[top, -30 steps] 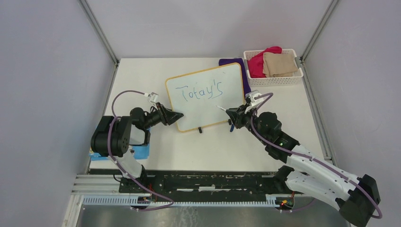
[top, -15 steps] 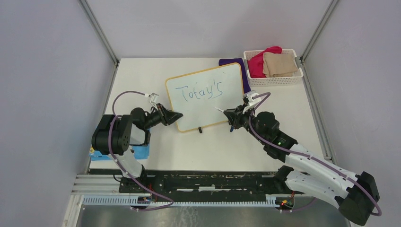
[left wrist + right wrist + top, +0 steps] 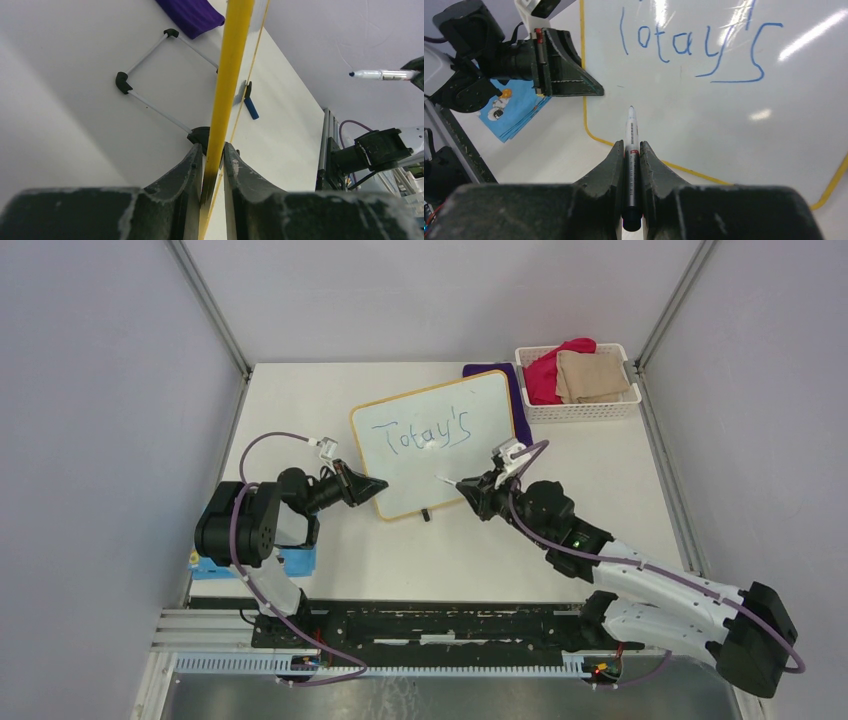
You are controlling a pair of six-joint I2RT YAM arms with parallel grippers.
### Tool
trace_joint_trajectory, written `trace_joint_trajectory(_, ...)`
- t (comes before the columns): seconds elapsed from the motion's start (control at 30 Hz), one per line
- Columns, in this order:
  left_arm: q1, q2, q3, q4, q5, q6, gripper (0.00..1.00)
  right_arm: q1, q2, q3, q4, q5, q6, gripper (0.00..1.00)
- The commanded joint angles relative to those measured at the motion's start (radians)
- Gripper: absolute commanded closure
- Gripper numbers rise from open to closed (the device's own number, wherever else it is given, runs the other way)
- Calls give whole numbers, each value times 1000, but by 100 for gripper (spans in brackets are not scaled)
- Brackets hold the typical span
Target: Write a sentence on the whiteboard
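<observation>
The whiteboard [image 3: 435, 455] lies tilted on the table, its yellow frame [image 3: 231, 60] edge-on in the left wrist view. One blue word, "Totay's" [image 3: 420, 432], is the part of the sentence that shows, also legible as writing [image 3: 694, 45] in the right wrist view. My left gripper [image 3: 374, 485] is shut on the board's near left corner, the frame pinched between its fingers [image 3: 192, 165]. My right gripper [image 3: 631, 146] is shut on a marker [image 3: 631, 127]. The marker's tip points at the bare white area below the word, well above the surface.
A white basket [image 3: 585, 412] with red and tan cloths stands at the back right. A purple cloth [image 3: 490, 370] lies behind the board. A blue booklet [image 3: 297, 562] sits under the left arm. A blue marker cap [image 3: 251, 108] lies by the board's near edge.
The left jaws have closed onto the board's corner. The right gripper has carried the marker leftward, out over the lower part of the board.
</observation>
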Motion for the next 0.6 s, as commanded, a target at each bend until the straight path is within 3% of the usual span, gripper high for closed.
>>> trace_joint_trajectory(0.0, -2, 18, 2, 20, -21, 53, 80, 75, 42, 54, 128, 66, -115, 100)
trace_joint_trajectory(0.57, -3, 11, 7, -21, -34, 73, 95, 222, 343, 152, 268, 235, -369, 100)
